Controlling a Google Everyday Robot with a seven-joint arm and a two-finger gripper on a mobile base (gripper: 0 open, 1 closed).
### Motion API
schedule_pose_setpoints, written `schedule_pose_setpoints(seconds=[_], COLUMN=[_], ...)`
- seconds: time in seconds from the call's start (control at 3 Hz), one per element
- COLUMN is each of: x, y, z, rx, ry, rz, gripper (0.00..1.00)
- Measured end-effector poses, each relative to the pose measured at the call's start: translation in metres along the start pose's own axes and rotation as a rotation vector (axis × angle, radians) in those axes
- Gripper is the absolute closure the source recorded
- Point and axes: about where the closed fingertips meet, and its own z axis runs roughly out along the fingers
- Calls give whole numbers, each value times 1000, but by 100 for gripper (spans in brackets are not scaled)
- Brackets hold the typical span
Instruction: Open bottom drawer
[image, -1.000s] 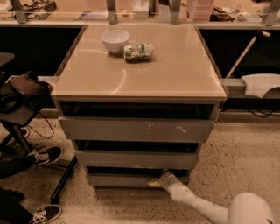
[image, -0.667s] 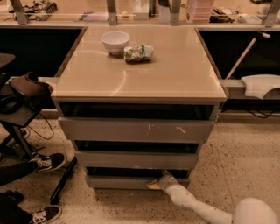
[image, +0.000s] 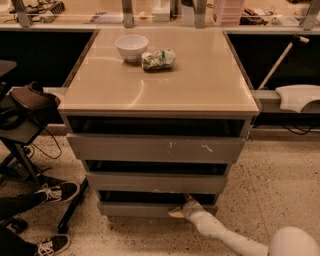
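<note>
The cabinet has three grey handleless drawers under a beige top (image: 165, 90). The bottom drawer (image: 135, 208) is the lowest and narrowest grey front, plain and unmarked, with a dark gap above it. My gripper (image: 181, 210) is at the right part of that drawer's front, at its top edge. My white arm (image: 225, 236) runs from it down to the lower right. The middle drawer (image: 155, 182) and the top drawer (image: 155, 148) with pale scratch marks stand above.
A white bowl (image: 131, 47) and a green snack bag (image: 157, 59) lie on the cabinet top. A person's sneakers (image: 55, 192) and a chair base (image: 70, 215) are on the speckled floor at the left. A counter (image: 160, 22) runs behind.
My gripper has moved slightly outward with the bottom drawer's front. The dark gap above the bottom drawer looks a little wider.
</note>
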Motion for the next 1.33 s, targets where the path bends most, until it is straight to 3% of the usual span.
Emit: schedule_pose_setpoints(seconds=[1.33], x=[7], y=[17], z=[-23], rx=[17], ry=[-1], rz=[43], gripper=[100])
